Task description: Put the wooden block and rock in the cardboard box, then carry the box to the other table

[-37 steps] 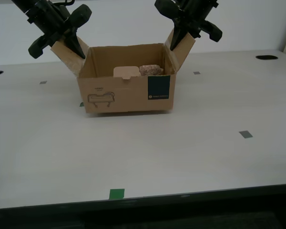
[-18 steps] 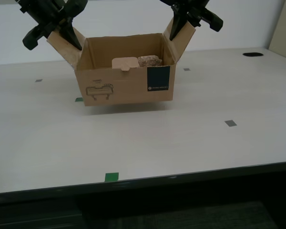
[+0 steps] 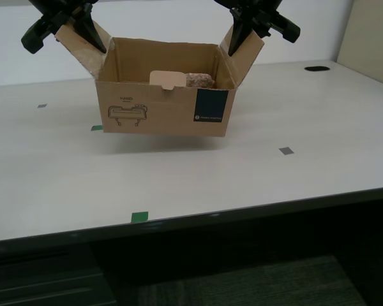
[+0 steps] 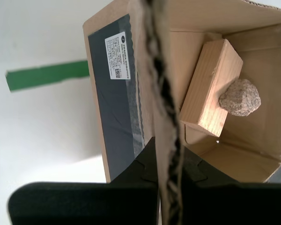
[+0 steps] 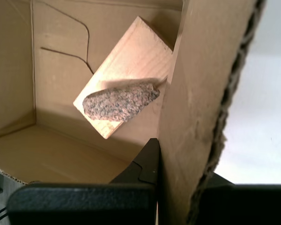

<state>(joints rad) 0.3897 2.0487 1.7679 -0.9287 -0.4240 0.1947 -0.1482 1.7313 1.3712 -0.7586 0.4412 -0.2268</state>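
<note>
1. My first tool (image 5: 180, 159) is pinched on the cardboard box's (image 3: 159, 118) side flap (image 3: 83, 44) at the exterior view's left, one finger on each face of the corrugated sheet.
2. My second tool (image 4: 168, 150) is clamped the same way on the opposite flap (image 3: 246, 51), at the exterior view's right, the raw fluted edge running between its fingers.
3. The brown box hangs between the two tools with both flaps splayed upward and outward. Its shadow (image 3: 166, 143) lies a little apart from its underside, so it appears clear of the tabletop (image 3: 255, 185).
4. The box's front face carries a dark blue-green label (image 3: 210, 106) near one corner and a black line drawing (image 3: 124, 115) near the other, with a tab cutout in the top rim.
5. Inside lies the wooden block (image 4: 210, 86), pale tan with faint grain, set at an angle across the floor of the box.
6. The rock (image 4: 240, 97), speckled grey-brown and elongated, rests on the block and overhangs one of its edges.
7. The white tabletop spreads wide on every side of the box, marked by a green tape square (image 3: 139, 217) at the near edge and a grey square (image 3: 285, 151) toward the exterior view's right.
</note>
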